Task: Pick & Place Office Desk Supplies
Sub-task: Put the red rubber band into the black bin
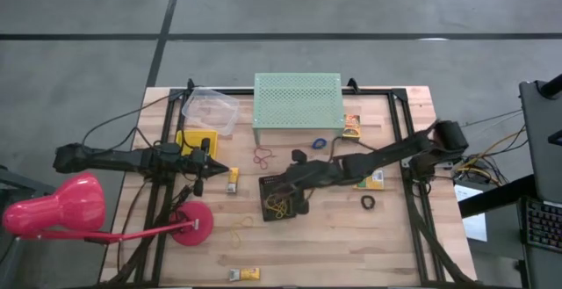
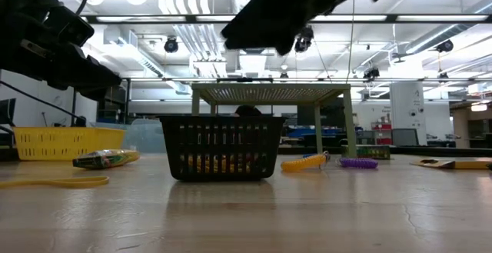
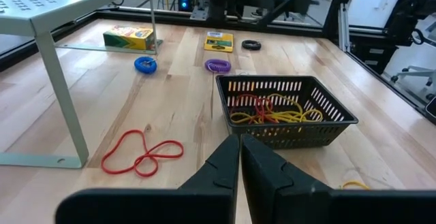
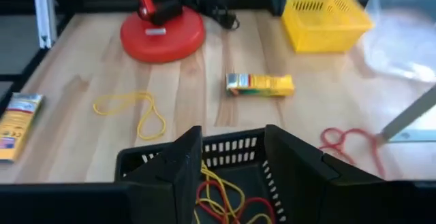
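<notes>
The right gripper (image 4: 231, 163) is hovering over the black mesh basket (image 1: 279, 198) with its fingers (image 4: 182, 163) spread apart and nothing between them. Yellow and red rubber bands (image 3: 267, 112) are lying inside the basket. A red rubber band (image 1: 262, 156) is lying just beyond it, near the mint-green perforated stand (image 1: 298, 107), and a yellow rubber band (image 4: 133, 109) is resting toward the pink lamp's base (image 1: 191, 226). The left gripper (image 3: 240, 166) is waiting beside the yellow basket (image 1: 195, 140), fingers pressed together and empty.
</notes>
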